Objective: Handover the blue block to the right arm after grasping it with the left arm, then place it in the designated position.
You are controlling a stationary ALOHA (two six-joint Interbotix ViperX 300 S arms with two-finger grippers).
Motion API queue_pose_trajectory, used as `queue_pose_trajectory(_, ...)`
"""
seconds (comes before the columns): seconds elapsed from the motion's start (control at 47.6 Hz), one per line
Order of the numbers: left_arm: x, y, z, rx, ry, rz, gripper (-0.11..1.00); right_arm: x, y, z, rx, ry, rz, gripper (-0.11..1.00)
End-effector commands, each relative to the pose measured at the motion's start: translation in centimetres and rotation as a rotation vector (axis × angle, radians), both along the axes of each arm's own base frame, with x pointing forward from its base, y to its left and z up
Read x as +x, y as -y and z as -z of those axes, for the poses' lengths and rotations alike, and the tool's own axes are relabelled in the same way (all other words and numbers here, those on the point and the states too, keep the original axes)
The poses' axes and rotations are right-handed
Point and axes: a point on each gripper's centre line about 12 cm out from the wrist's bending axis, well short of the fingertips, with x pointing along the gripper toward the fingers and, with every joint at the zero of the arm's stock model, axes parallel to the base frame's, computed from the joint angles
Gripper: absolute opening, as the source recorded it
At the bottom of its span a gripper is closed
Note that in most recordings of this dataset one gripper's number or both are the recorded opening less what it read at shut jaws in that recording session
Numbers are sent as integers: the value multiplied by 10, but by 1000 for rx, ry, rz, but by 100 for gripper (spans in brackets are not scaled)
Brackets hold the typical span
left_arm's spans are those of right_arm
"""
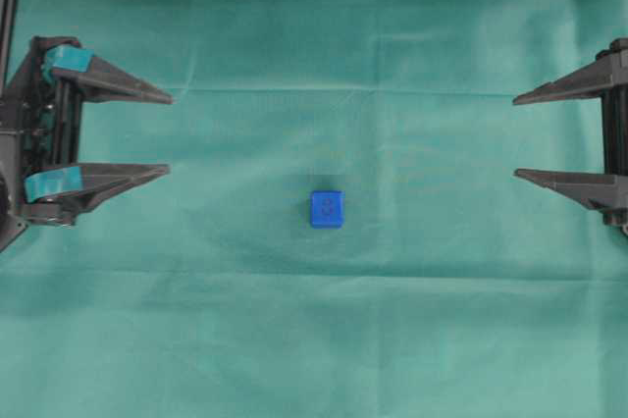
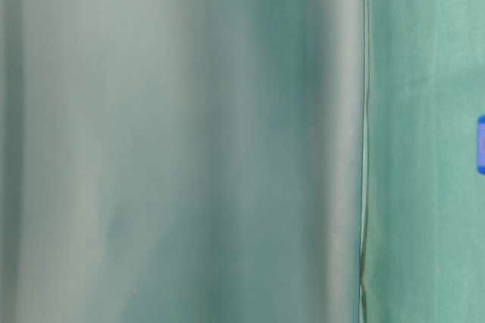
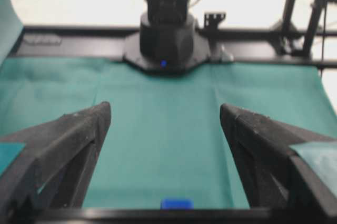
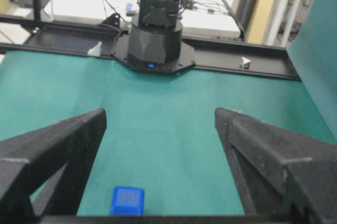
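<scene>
From overhead, the left gripper [image 1: 169,134] juts in from the left edge with its teal-taped fingers [image 1: 118,83] spread as wide as they go and nothing between them. The right gripper [image 1: 516,136] mirrors it from the right edge, plain black, equally wide and empty. The blue block [image 1: 327,209] sits alone on the green cloth [image 1: 314,339] near the middle, well apart from both, a dark symbol on its top face. No white marks for the designated position can be made out here.

The table-level view is mostly a blurred green fold; only a sliver of the block [image 2: 480,144] shows at the right edge.

In the left wrist view the block [image 3: 176,203] lies low between the open fingers, ahead of them and untouched.

In the right wrist view it [image 4: 127,200] sits low and left of centre, also untouched.

The task looks to be at its first step: the left arm's approach. Next it needs to reach out and down so the fingers straddle the cube squarely before closing.
</scene>
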Motion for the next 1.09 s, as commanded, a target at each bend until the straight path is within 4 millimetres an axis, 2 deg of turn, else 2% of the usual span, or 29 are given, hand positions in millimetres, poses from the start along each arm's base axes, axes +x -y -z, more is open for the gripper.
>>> queue_pose_trajectory(0.0, 13, 0, -14, 4, 43, 0, 100, 3, 1, -9, -2, 28, 3, 94)
queue_pose_trajectory(0.631, 115, 1, -25, 5, -11, 2, 100, 6, 0, -4, -14, 17, 1, 94)
queue_pose_trajectory(0.799, 126, 0, -25, 9, -29, 0, 100, 6, 0, -4, -14, 18, 1, 94)
queue_pose_trajectory(1.072, 126, 0, -22, 0, -66, 1, 100, 6, 0, -4, -15, 17, 1, 94)
